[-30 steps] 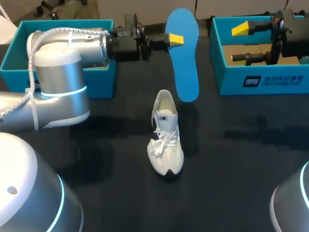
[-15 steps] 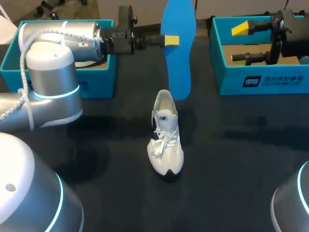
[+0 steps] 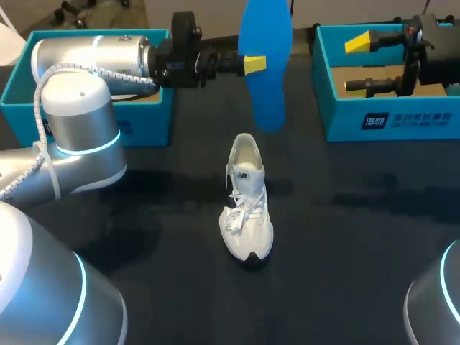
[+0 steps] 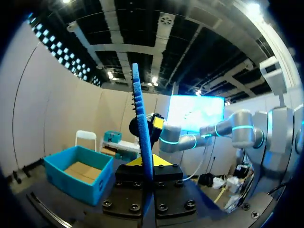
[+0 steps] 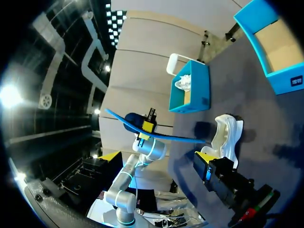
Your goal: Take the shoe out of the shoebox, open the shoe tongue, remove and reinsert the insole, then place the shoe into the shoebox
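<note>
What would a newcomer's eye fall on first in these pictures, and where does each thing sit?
First comes the blue insole, gripped by the left gripper and held in the air beyond the white shoe. The shoe stands alone in the middle of the dark table. At the back are the left box and the right box, with the right gripper open over the right one.

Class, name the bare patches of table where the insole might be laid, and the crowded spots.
Bare table lies right of the shoe, on the near side of the right shoebox, and between shoe and left arm. Crowded: the gap between the shoeboxes, where the insole hangs.
</note>
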Available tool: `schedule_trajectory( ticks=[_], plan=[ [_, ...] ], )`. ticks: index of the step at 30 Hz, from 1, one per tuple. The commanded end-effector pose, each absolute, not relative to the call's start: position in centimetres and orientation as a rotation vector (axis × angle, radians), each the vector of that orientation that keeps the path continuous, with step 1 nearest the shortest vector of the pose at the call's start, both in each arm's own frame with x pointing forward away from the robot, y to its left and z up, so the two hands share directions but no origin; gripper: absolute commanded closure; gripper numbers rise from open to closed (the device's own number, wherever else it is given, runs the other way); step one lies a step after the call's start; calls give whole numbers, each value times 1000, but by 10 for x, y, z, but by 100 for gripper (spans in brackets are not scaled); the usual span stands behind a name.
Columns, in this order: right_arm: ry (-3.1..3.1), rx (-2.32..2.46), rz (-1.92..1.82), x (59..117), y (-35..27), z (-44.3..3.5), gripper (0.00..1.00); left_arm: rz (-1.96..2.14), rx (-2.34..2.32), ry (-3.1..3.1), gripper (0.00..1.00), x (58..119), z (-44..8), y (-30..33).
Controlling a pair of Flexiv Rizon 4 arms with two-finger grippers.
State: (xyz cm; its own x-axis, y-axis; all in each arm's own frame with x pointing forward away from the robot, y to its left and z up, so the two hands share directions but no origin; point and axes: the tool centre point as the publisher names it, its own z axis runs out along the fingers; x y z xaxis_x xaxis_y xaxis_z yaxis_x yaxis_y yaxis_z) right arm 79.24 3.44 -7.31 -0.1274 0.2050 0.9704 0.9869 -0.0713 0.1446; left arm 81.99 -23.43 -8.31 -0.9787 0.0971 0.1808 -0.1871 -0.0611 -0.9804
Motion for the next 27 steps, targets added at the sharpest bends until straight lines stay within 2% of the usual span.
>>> schedule_trajectory(
  ticks=[1,27],
  plan=[
    [-1421,-1357,-1272,794,36,-73,0,2365,-787,-2296,100,836,-87,-229],
    [-1421,-1357,-1272,794,36,-73,0,2452,-869,-2319,100,848,-86,-226]
  ],
)
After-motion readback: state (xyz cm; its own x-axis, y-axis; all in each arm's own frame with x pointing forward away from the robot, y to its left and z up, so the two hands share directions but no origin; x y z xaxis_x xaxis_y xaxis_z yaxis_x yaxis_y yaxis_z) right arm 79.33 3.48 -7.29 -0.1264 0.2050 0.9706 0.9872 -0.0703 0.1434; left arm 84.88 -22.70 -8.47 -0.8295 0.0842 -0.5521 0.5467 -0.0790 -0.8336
